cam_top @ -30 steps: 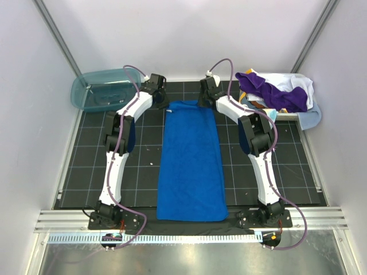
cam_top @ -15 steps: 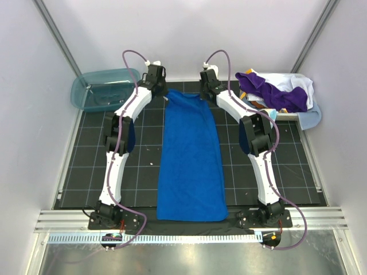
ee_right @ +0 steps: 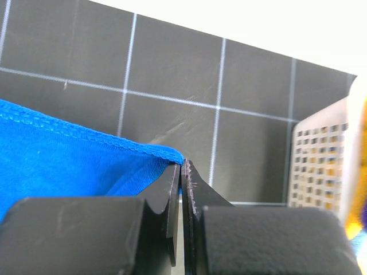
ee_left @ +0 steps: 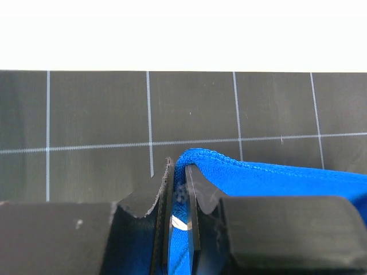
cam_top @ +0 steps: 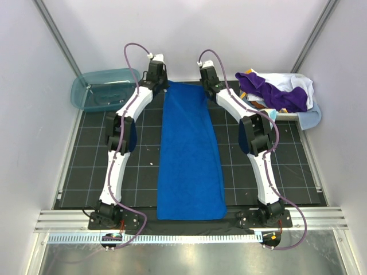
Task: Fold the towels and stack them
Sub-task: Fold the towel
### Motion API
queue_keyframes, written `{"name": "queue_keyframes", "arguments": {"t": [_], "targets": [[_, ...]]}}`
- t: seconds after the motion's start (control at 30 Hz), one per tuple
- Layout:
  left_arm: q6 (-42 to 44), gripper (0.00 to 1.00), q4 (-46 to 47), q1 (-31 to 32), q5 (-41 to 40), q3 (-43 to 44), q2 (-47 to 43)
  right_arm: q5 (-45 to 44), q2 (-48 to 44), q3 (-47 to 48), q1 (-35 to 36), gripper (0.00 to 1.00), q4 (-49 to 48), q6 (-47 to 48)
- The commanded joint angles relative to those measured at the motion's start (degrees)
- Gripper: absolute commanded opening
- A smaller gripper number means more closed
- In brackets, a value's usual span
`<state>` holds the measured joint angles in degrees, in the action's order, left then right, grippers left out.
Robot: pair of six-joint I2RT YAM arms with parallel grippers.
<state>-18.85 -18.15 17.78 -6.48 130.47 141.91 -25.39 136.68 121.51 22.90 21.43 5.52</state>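
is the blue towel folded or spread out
Spread: blue towel lies in one long strip, far corners pinched by left gripper and right gripper.

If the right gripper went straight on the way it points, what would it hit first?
Probably the mat just beyond the towel corner the right gripper pinches; the basket lies off to the side. Depth unclear.

No readable text, labels, brands or numbers on anything in any view.

The royal blue towel (cam_top: 189, 154) is matt, nubby cloth; the teal tub (cam_top: 94, 94) left of it, glossy translucent plastic.
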Motion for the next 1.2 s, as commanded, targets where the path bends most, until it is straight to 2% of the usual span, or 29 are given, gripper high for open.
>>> {"name": "queue_keyframes", "arguments": {"t": [0.0,0.63,0.97,1.17], "targets": [[2.5,0.17,5.5,0.1,-1.6,2.4,0.7,-4.0,-0.6,3.9,-0.4,0.01,-2.8,5.3],[7.2,0.10,8.7,0.1,-5.2,3.2,0.9,-7.1,-3.4,2.5,-0.7,0.01,-16.4,21.4],[8.4,0.00,8.0,0.0,-6.8,8.4,2.8,-6.6,-4.1,2.1,-2.1,0.01,-18.8,22.6],[8.3,0.00,9.1,0.0,-6.6,8.8,3.2,-5.6,-4.5,2.1,-3.2,0.01,-19.4,21.7]]}}
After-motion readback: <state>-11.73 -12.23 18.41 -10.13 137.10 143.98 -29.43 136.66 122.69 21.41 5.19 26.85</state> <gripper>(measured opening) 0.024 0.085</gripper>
